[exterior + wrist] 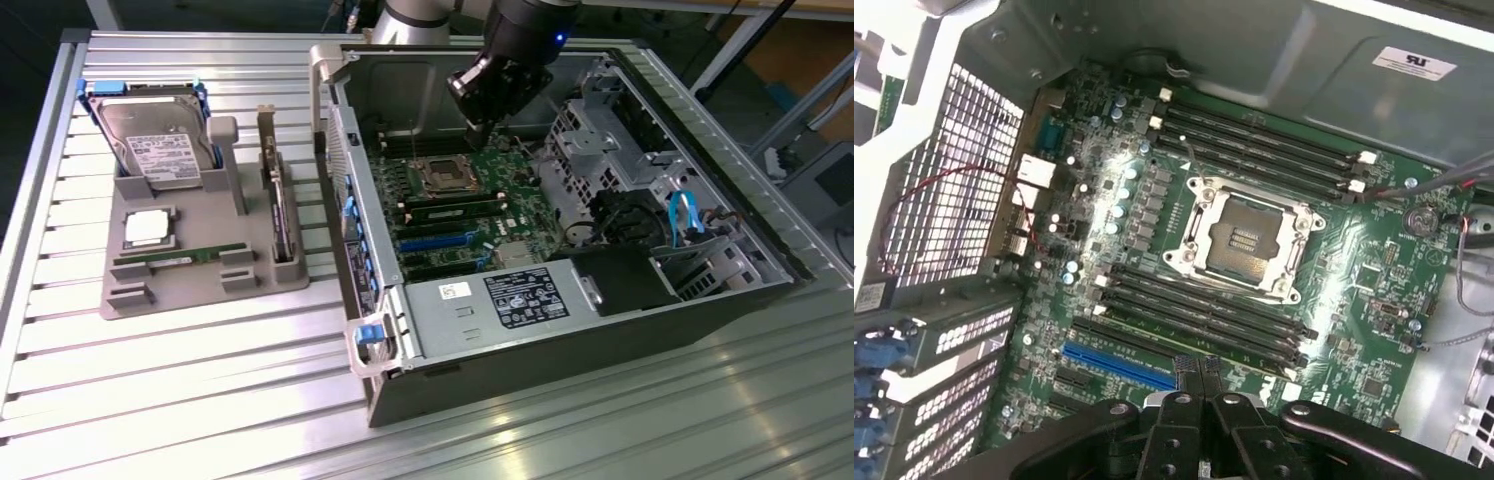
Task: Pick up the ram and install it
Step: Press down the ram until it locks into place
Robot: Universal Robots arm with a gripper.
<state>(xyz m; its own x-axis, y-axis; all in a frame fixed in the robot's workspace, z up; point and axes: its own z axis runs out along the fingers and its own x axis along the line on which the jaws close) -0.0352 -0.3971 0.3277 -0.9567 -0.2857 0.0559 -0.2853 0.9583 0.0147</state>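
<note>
In the exterior view the gripper (pixel 483 122) hangs inside the open computer case (pixel 561 330), over the motherboard (pixel 467 200) beyond the CPU socket (pixel 438 178). A ram (pixel 180 258) stick lies on the grey holder tray (pixel 200 285) to the exterior view's left, near the hard drive (pixel 158 140).

From the wrist, the fingers (pixel 1199 385) look pressed together — seemingly holding nothing — above the memory slots (pixel 1204 310) beside the socket, where one green stick (pixel 1194 335) may already sit.

A robotics lab: an open computer case (pixel 561 240) and a parts holder (pixel 200 250) on a slatted aluminium bench (pixel 174 400).
</note>
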